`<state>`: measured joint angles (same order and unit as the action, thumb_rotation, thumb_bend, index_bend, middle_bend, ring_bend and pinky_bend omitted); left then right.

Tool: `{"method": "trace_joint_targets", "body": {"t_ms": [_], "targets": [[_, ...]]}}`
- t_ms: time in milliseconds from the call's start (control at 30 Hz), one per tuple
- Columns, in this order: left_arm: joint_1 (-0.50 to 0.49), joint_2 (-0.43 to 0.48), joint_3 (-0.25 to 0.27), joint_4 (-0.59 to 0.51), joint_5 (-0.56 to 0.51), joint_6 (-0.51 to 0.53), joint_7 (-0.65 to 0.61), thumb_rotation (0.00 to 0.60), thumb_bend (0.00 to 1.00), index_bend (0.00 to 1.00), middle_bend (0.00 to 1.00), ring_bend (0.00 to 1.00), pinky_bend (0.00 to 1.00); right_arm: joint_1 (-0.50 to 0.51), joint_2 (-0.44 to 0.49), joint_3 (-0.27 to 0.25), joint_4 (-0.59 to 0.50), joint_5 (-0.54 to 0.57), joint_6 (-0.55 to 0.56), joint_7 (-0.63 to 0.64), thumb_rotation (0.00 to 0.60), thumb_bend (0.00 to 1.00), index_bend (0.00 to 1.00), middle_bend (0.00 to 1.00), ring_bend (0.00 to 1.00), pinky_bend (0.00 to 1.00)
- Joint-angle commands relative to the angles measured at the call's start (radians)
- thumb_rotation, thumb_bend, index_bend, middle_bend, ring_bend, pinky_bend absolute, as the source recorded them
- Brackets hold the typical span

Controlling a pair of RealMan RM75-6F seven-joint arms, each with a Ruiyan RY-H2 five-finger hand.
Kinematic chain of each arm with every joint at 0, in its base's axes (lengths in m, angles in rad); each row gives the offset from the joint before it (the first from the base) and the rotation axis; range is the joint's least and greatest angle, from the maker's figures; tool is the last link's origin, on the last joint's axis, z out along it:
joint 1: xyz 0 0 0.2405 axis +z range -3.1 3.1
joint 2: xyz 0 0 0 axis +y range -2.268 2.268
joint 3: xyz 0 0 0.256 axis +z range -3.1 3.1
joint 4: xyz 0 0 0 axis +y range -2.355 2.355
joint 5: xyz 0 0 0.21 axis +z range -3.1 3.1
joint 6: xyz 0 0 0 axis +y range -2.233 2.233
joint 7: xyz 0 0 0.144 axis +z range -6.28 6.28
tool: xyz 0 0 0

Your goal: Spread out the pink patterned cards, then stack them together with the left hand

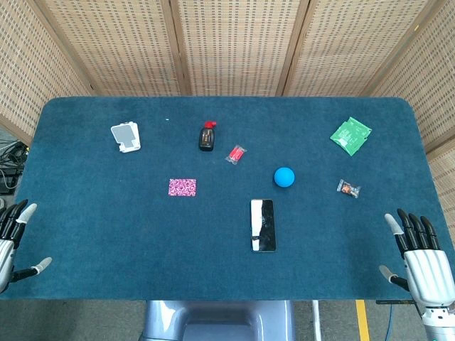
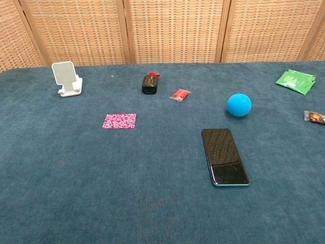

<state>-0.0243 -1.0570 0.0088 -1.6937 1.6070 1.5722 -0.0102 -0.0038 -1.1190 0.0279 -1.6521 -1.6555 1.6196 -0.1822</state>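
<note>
The left hand [image 1: 14, 241] sits at the near left edge of the table [image 1: 85, 234], fingers spread apart, holding nothing and touching none of the objects. The right hand [image 1: 421, 264] sits at the near right edge, fingers also extended and apart, empty. Neither hand shows in the chest view.

The pink patterned cards [image 1: 182, 187] lie flat as one neat stack on the blue table, left of centre, well apart from both hands. Their long axis runs left to right.

Around them lie a white phone stand [image 1: 126, 136] at the far left, a small black bottle with a red cap [image 1: 207, 136], a red sachet [image 1: 236, 154], a blue ball [image 1: 284, 177], a black phone [image 1: 262, 224], a green packet [image 1: 350, 135] and a small wrapped sweet [image 1: 348, 188].
</note>
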Motion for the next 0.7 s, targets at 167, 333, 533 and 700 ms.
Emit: {"method": "trace_joint_targets", "body": {"t_ms": [167, 333, 533, 700], "targets": [[-0.005, -0.001, -0.001, 0.003, -0.009, -0.014, 0.000, 0.600, 0.00, 0.00, 0.00, 0.00, 0.00, -0.001, 0.000, -0.001, 0.002, 0.004, -0.002, 0.002, 0.600, 0.00, 0.00, 0.00, 0.00, 0.00], [-0.036, -0.008, -0.005, -0.001, -0.018, -0.068, 0.003, 0.600, 0.00, 0.00, 0.00, 0.00, 0.00, -0.003, 0.002, 0.002, -0.001, 0.006, 0.002, 0.007, 0.600, 0.00, 0.00, 0.00, 0.00, 0.00], [-0.159, -0.034, -0.045, -0.017, -0.019, -0.225, -0.055, 0.600, 0.68, 0.00, 0.00, 0.00, 0.00, 0.008, -0.001, 0.016, 0.007, 0.048, -0.029, 0.011, 0.600, 0.00, 0.00, 0.00, 0.00, 0.00], [-0.308, -0.069, -0.097, -0.017, -0.013, -0.390, -0.041, 0.600, 0.99, 0.00, 0.00, 0.00, 0.00, 0.021, 0.000, 0.030, 0.005, 0.088, -0.059, 0.009, 0.600, 0.00, 0.00, 0.00, 0.00, 0.00]]}}
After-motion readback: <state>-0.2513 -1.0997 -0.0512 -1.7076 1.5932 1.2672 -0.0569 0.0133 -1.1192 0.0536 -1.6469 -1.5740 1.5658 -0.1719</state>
